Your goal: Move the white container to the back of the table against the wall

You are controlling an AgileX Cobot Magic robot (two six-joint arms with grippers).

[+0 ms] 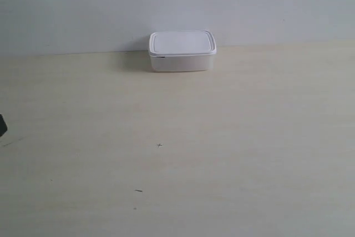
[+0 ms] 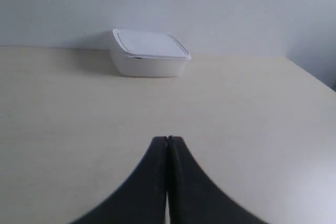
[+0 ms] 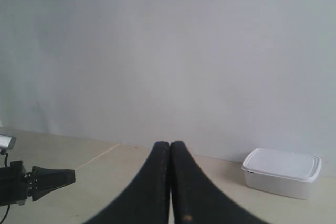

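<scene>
The white container (image 1: 182,51) sits at the back of the table (image 1: 222,154), lid on, with its far long side at the line where the table meets the wall (image 1: 249,4). I judge the move as good as finished. My left gripper (image 2: 167,140) is closed with its fingers pressed together and nothing between them, well short of the box. My right gripper (image 3: 170,144) is closed and empty too, off to one side.

What is left calls for restraint: both grippers should keep well clear of the box so nothing knocks it back off the wall. If it needs a last touch, I would press my closed left fingertips low against the middle of the near long side and push straight toward the wall, slowly, so it seats flush rather than turning on a corner. The lid only rests on top, so I would avoid touching it.

The exterior view shows the box roughly square to the wall, but not whether a gap remains behind it. The left wrist view gives the low angle, with the box's shadow falling directly on the wall, which suggests contact. Only the right wrist view shows my left arm (image 3: 26,184) from the side, well above the table. The exterior view catches just a dark sliver (image 1: 2,125) at its left edge.
</scene>
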